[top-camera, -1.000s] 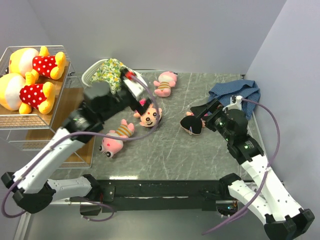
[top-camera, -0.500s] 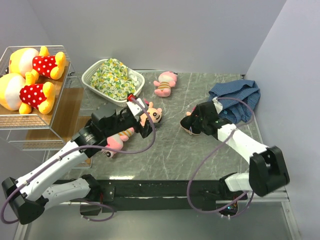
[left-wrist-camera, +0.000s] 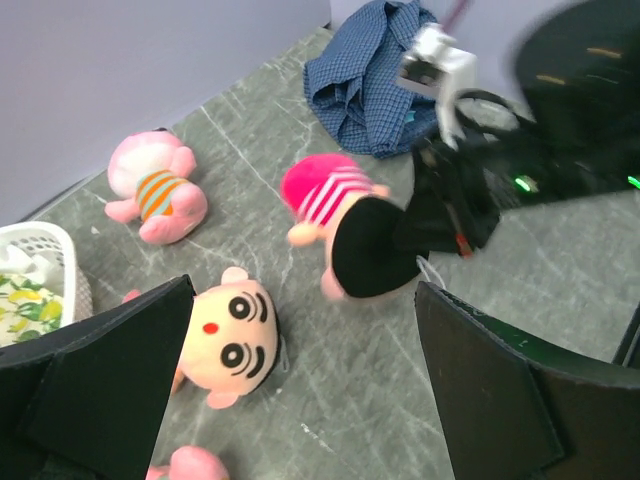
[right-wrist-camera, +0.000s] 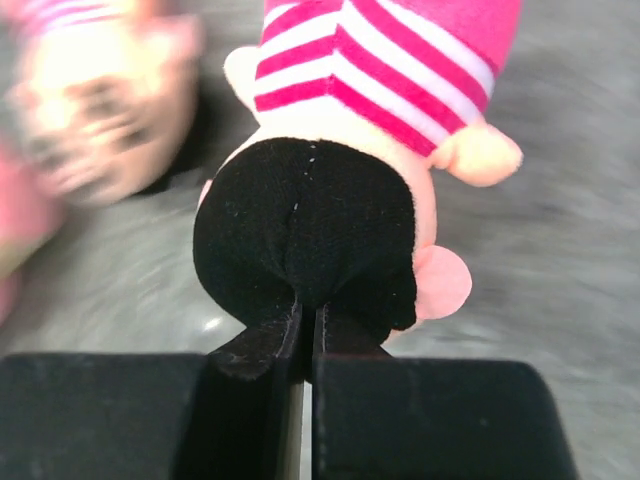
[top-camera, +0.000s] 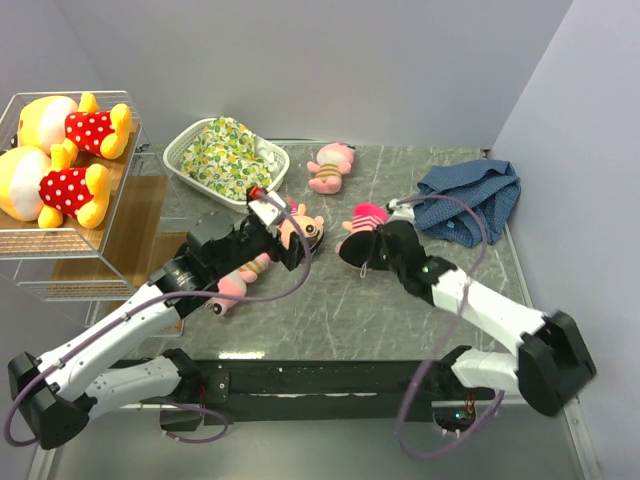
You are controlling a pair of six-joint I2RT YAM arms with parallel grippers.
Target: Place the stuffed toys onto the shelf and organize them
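Note:
A doll with black hair and a pink striped shirt (top-camera: 368, 216) (right-wrist-camera: 320, 220) hangs just off the table, mid-table, and my right gripper (top-camera: 383, 250) (right-wrist-camera: 305, 325) is shut on its black hair. The same doll (left-wrist-camera: 350, 225) shows in the left wrist view. My left gripper (top-camera: 288, 243) (left-wrist-camera: 300, 350) hangs open well above a face-up doll (top-camera: 303, 232) (left-wrist-camera: 228, 340), touching nothing. Partly under the left arm lies a pink toy (top-camera: 224, 286). Another pink toy in an orange striped shirt (top-camera: 330, 167) (left-wrist-camera: 158, 190) lies at the back. Two yellow bears (top-camera: 55, 125) (top-camera: 48, 190) lie on the shelf's (top-camera: 135, 215) top tier.
A white basket (top-camera: 180, 160) holding floral cloth stands at the back left, beside the shelf. A blue checked cloth (top-camera: 470, 198) (left-wrist-camera: 365, 75) is heaped at the back right. Grey walls close in the back and the right side.
My right gripper shut on the black-haired doll. My left arm came down over the face-up doll and stayed open.

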